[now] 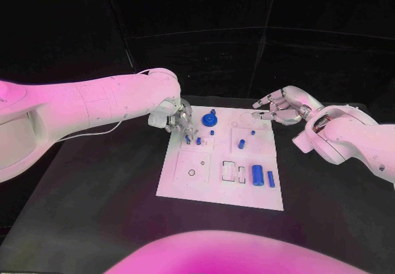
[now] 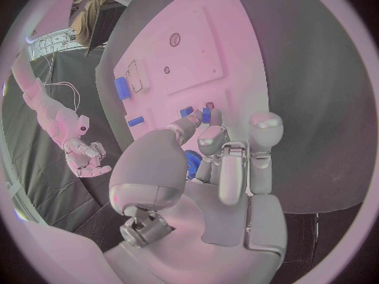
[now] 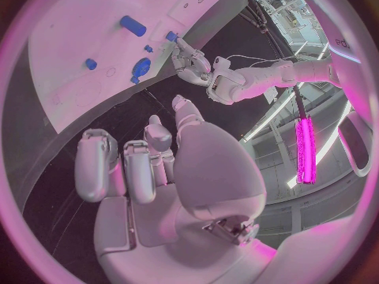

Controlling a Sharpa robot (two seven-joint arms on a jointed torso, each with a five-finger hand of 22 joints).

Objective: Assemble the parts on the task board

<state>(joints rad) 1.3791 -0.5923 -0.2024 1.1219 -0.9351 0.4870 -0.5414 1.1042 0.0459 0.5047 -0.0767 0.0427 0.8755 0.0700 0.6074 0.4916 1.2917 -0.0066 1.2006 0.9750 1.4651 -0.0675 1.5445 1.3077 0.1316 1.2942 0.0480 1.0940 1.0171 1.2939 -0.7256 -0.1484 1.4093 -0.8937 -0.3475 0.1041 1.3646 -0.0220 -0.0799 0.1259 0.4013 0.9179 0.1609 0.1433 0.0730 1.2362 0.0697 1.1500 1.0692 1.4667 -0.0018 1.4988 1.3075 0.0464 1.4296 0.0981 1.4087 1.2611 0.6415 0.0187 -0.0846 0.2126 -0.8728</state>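
Observation:
The white task board (image 1: pixel 216 188) lies mid-table. My left hand (image 1: pixel 175 121) hangs over its far left corner, fingertips (image 1: pixel 188 136) down at two small blue pegs (image 1: pixel 198 140). In the left wrist view the thumb and a fingertip (image 2: pixel 215 118) flank those pegs (image 2: pixel 187 112); I cannot tell if one is pinched. A blue knob (image 1: pixel 210 119) stands just right of that hand. A blue cylinder (image 1: pixel 257 175) and a thin blue bar (image 1: pixel 271 179) lie near the front right. My right hand (image 1: pixel 278 108) hovers off the far right corner, fingers apart and holding nothing.
More small blue pieces (image 1: pixel 241 144) stand mid-board, near rectangular slots (image 1: pixel 233 171) and a round hole (image 1: pixel 192 172). The right wrist view shows the board (image 3: pixel 79 44), the knob (image 3: pixel 141 67), the cylinder (image 3: pixel 132 25) and my left hand (image 3: pixel 193 63). Black table surrounds the board.

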